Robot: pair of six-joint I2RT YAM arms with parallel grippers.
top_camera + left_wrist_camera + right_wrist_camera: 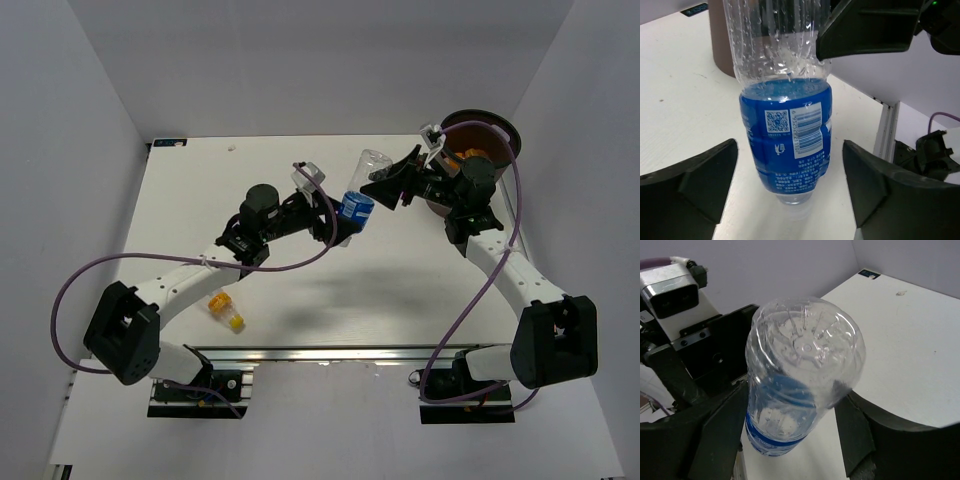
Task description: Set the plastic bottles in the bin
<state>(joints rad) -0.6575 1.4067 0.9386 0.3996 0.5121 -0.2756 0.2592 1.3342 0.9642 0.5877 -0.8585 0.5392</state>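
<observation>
Above the table [200, 190], right fingers [705, 440] clamp the blue-label bottle [356, 207]; left fingers [690, 185] flank it, apart.

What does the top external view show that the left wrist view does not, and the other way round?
Only top external: the yellow-capped bottle lying on the table, and orange bottles inside the bin. Only left wrist: the QR code and barcode on the blue label. Both: the blue-label bottle, gripped by the right pincer, the left pincer open around it.

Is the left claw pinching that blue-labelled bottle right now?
No: in the left wrist view the left gripper is open, its fingers standing off the blue-label bottle with gaps on both sides.
</observation>
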